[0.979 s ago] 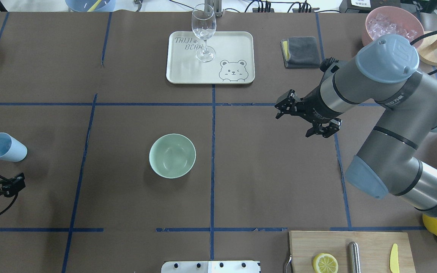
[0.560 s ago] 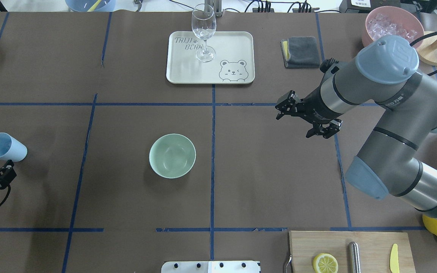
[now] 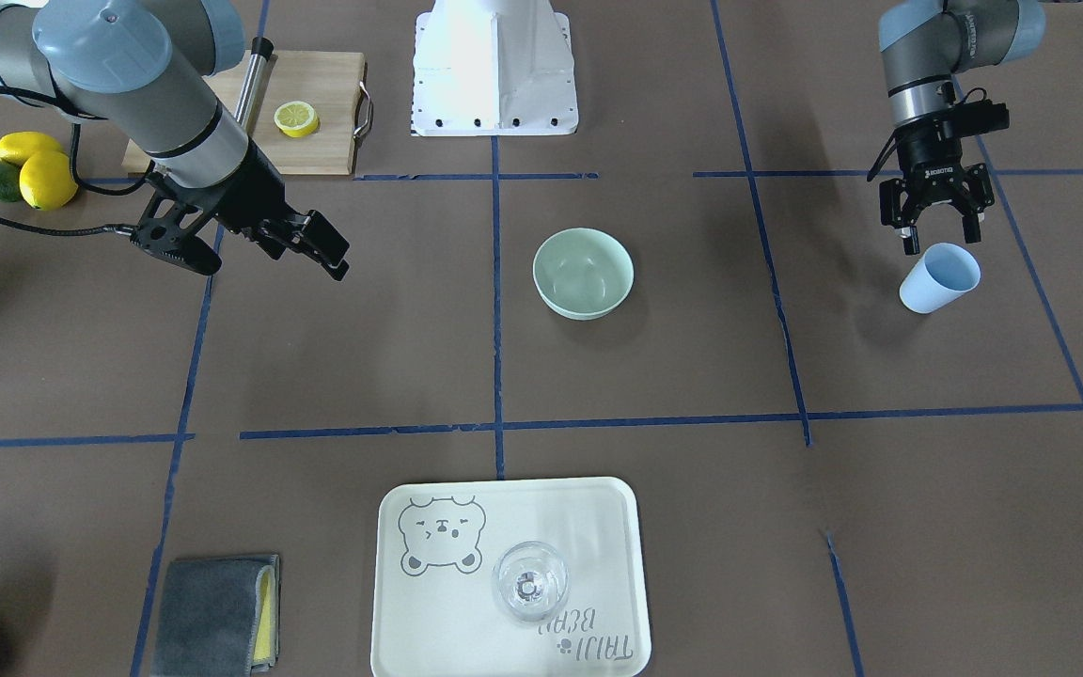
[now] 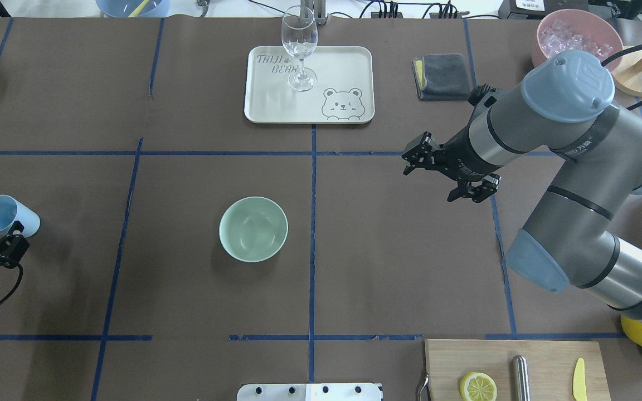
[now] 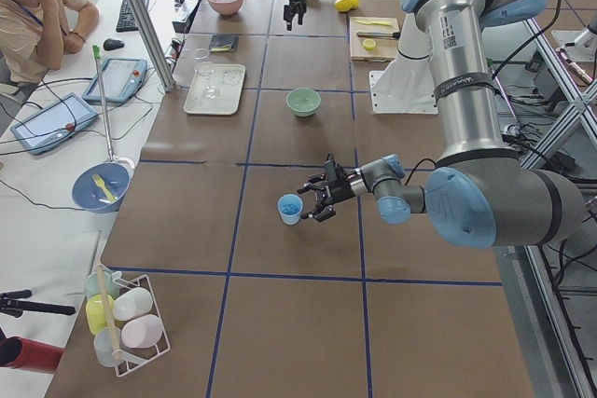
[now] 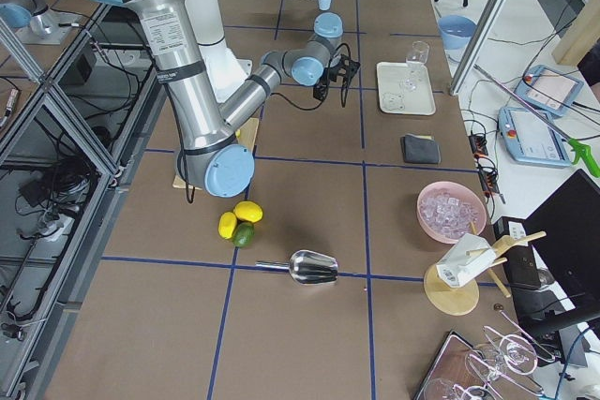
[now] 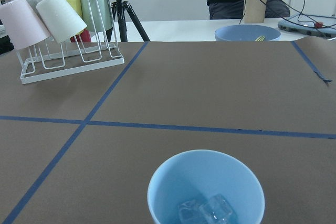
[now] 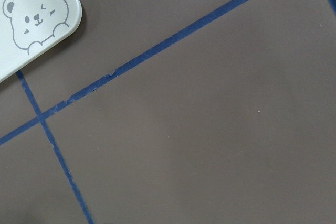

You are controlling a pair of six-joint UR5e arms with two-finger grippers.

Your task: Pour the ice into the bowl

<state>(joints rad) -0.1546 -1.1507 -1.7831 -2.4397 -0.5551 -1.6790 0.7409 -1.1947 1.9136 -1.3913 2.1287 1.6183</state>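
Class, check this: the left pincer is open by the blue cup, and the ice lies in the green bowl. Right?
No. The ice is in the cup, as the left wrist view shows; the bowl is empty. The left pincer is indeed open by the cup.

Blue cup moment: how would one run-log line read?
left gripper: jaws open by blue cup | ice: in cup | bowl: empty | right gripper: jaws open, holding nothing
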